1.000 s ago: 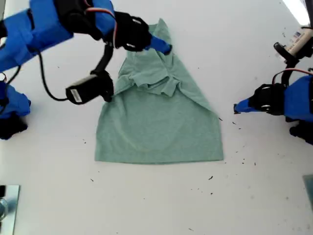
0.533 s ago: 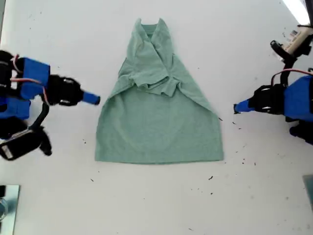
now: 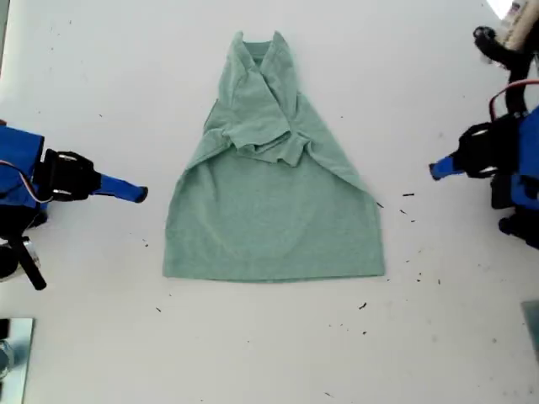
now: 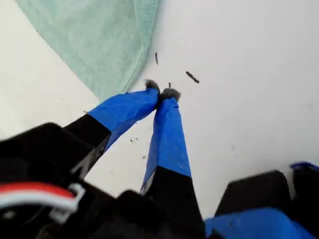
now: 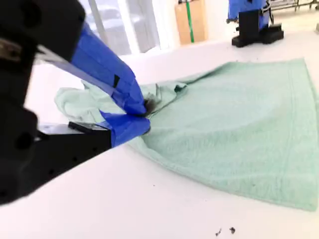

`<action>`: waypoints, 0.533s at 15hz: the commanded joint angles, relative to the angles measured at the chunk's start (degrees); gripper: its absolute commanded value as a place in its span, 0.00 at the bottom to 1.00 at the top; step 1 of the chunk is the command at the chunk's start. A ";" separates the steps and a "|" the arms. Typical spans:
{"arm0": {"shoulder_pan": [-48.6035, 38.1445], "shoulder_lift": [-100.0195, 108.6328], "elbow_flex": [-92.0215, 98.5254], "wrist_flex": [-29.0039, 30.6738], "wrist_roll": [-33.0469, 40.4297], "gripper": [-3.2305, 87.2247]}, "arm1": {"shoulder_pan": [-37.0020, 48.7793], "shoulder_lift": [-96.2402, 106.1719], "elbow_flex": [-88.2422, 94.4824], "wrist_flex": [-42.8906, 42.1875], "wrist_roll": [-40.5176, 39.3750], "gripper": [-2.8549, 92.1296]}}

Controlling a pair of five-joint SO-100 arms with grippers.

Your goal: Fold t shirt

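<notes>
The t shirt [image 3: 274, 210] lies flat in the middle of the table, collar toward the far edge in the exterior view and hem [image 3: 274, 273] toward the near edge. I judge the fold to be about a third done. Both sleeves [image 3: 261, 139] are already turned in over the chest, where they overlap in a rumpled bunch, so the upper half tapers to the collar. The lower body is spread wide and single-layered. The long sides still need bringing in (or at least the bunch smoothing), and then the body needs doubling, hem toward collar.

Neither arm touches the cloth. My first gripper [image 3: 435, 170] hovers at the exterior view's right, well apart from the shirt's side. Its blue-taped tips are pressed together and hold nothing. My second gripper [image 3: 139, 194] sits at the exterior view's left, near the shirt's side but clear of it. Its jaws are also drawn closed and empty.

The table [image 3: 269, 353] is plain matte white. The second wrist view shows bright windows [image 5: 127, 25] beyond it and a cardboard box [image 5: 192, 22] on the floor. Small dark specks [image 3: 408, 195] dot the surface at the exterior view's right, near my first gripper.
</notes>
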 commanded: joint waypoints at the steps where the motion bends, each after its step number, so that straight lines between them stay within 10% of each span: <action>1: -1.76 0.26 0.79 -0.44 0.44 0.03 | -3.16 -22.24 -31.11 4.57 -4.04 0.07; 3: -1.93 0.18 0.88 -0.44 0.79 0.03 | -3.78 -29.36 -38.23 4.48 -6.42 0.29; 8: -1.76 0.18 0.88 -0.44 1.23 0.03 | -7.29 -35.51 -33.93 2.81 -3.87 0.36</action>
